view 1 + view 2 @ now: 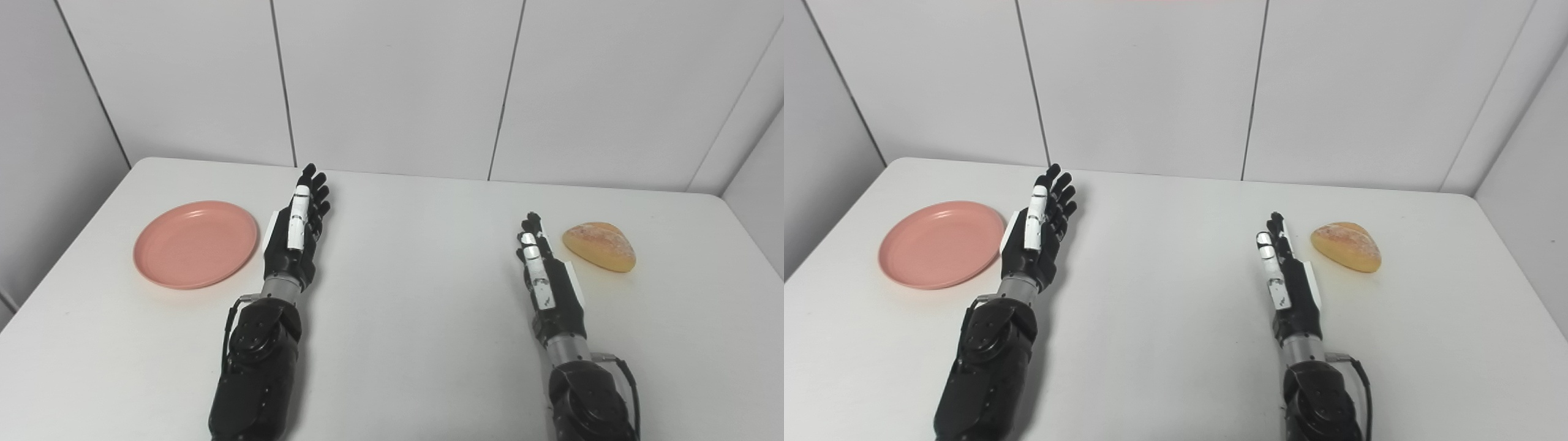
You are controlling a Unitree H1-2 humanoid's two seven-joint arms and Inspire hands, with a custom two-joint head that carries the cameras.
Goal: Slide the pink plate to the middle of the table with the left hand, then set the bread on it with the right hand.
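Round, shallow pink plate (195, 243) sits empty; golden, crusty bread (600, 245) lies apart.

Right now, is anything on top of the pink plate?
No. The pink plate lies bare, its whole top visible. The left hand is beside it; the bread sits far right.

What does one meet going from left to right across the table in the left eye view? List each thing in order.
Round pink plastic plate → left hand → right hand → golden-brown bread roll.
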